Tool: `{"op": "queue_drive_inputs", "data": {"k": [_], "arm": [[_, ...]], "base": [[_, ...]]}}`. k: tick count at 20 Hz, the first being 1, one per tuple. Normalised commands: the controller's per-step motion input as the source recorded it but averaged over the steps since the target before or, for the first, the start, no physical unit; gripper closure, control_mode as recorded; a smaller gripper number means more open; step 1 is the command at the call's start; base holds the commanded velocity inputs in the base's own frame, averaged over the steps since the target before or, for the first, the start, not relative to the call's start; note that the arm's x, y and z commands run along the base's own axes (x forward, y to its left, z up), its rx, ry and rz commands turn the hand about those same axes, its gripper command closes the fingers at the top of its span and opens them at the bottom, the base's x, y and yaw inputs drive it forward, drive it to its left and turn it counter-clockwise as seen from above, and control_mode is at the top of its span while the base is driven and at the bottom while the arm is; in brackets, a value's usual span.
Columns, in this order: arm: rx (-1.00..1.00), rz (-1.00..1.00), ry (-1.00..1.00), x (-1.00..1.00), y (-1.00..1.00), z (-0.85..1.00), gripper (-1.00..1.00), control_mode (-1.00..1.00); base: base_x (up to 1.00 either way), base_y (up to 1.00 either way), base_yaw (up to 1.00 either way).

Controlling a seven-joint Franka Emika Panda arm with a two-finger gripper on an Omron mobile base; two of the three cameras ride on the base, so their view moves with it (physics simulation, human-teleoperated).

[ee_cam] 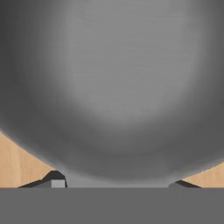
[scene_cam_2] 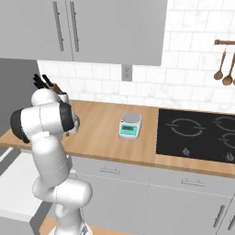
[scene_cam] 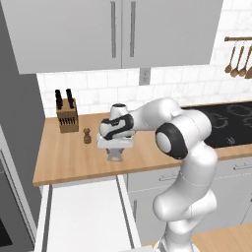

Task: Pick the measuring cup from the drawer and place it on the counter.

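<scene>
Measuring cup [ee_cam: 113, 87] out of drawer [scene_cam: 83, 216], gripped in closed gripper [scene_cam: 116, 153] just above counter [scene_cam: 64, 157], frame centre; release remains.

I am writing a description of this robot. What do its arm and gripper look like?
The arm is glossy white with rounded, bulbous links and dark grey to black joint rings. Its hand is white with a black band, and the gripper below is a pale block with small fingers. No cables or markings are visible.
</scene>
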Motion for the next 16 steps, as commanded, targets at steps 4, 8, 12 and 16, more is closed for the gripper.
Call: {"op": "queue_drive_inputs", "data": {"k": [4, 8, 12, 16], "arm": [[0.00, 0.00, -0.05, 0.49, 0.00, -0.20, 1.00, -1.00], [0.00, 0.00, -0.02, 0.61, 0.00, -0.14, 1.00, -1.00], [0.00, 0.00, 0.00, 0.52, 0.00, -0.06, 1.00, -1.00], [0.00, 0.00, -0.06, 0.52, 0.00, -0.17, 1.00, -1.00]], "base": [[0.00, 0.00, 0.00], [0.00, 0.00, 0.00], [0.00, 0.00, 0.00], [0.00, 0.00, 0.00]]}}
